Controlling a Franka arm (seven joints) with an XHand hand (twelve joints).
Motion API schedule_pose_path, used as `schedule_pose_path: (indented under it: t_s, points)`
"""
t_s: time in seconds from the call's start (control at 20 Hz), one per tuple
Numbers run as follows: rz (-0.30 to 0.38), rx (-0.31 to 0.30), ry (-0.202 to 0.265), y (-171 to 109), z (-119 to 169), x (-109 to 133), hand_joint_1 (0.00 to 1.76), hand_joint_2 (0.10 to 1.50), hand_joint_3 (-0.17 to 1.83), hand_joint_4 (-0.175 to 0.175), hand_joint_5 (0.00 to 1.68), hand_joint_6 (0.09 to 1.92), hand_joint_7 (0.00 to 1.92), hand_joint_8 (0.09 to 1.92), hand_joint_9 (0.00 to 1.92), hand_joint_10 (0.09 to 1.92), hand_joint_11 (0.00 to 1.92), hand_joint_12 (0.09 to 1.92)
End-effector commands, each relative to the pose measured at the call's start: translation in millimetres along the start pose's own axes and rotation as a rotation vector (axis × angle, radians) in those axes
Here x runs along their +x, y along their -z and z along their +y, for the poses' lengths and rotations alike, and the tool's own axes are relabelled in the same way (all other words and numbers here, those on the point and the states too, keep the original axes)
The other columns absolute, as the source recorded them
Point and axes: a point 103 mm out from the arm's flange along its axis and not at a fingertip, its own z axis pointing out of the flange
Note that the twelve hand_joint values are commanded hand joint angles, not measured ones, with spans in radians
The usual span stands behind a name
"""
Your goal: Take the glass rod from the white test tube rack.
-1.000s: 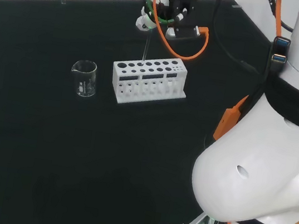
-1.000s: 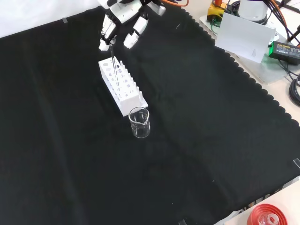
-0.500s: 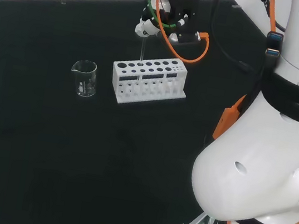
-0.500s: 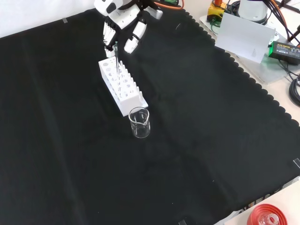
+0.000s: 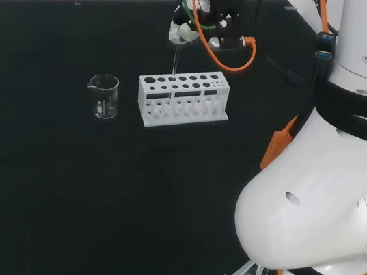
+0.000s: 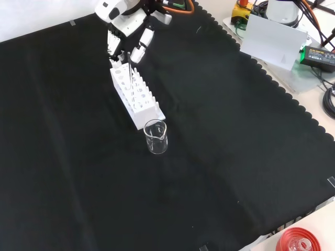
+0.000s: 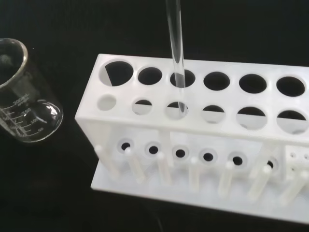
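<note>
The white test tube rack (image 5: 184, 98) stands on the black cloth, seen also in the front view (image 6: 137, 97) and close up in the wrist view (image 7: 203, 140). A thin clear glass rod (image 5: 175, 60) stands upright above it, its top pinched in the curled fingers of the hand (image 5: 185, 30). In the wrist view the rod (image 7: 176, 53) passes down through a hole in the rack's back row, and its lower tip shows just below the top plate. In the front view the hand (image 6: 125, 31) hangs over the rack's far end with the rod (image 6: 129, 65) below it.
An empty glass beaker (image 5: 104, 96) stands left of the rack in the head view, just in front of it in the front view (image 6: 156, 137). The arm's white links (image 5: 326, 200) loom at the head view's right. A red ribbed stand (image 6: 299, 241) sits beyond the cloth's scalloped edge.
The hand has come down a little closer to the rack. The rod has gone from leaning to upright, and less of it shows above the rack.
</note>
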Motion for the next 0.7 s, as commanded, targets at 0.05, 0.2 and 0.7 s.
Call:
schedule_pose_path:
  t_s: [0.05, 0.2, 0.7]
  points:
    - [-0.018, -0.067, 0.016, 2.7, 4.3, -0.5, 1.07, 1.19, -0.17, -0.166, 0.68, 0.94, 0.64, 0.76, 1.07, 0.57, 1.12, 1.08]
    - [-0.020, -0.081, 0.021, 5.1, 4.1, -1.1, 1.13, 1.20, -0.08, -0.175, 0.82, 1.15, 0.72, 0.80, 1.18, 0.53, 1.31, 0.93]
    - [-0.003, -0.189, 0.037, 5.4, 4.4, 3.9, 1.15, 1.17, -0.04, -0.175, 0.90, 1.14, 0.85, 0.89, 1.24, 0.56, 1.38, 0.80]
